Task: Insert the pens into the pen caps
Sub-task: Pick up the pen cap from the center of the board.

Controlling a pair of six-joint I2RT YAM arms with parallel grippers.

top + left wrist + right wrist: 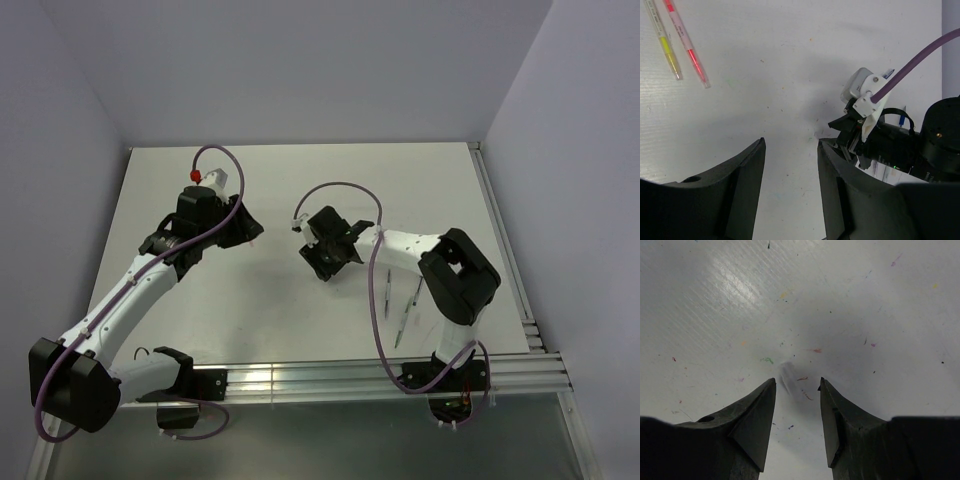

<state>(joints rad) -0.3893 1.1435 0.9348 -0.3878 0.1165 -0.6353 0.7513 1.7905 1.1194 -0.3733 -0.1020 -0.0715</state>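
In the right wrist view a pale translucent pen cap (pixel 787 376) lies on the white table just ahead of my right gripper (pixel 797 379), nearer its left fingertip. The jaws are open and empty, apart from the cap. In the left wrist view a yellow pen (pixel 663 44) and a red-pink pen (pixel 688 46) lie side by side at the far left. My left gripper (pixel 790 143) is open and empty, well short of them. From above, the left gripper (pixel 250 228) and right gripper (pixel 318 255) face each other mid-table. Three more thin pens (pixel 384 290) lie beside the right arm.
The right arm's wrist and purple cable (pixel 880 130) sit close to the left gripper's right finger. Aluminium rails (pixel 350 375) run along the table's near edge and the right edge (pixel 500 240). Pale walls close the back and sides.
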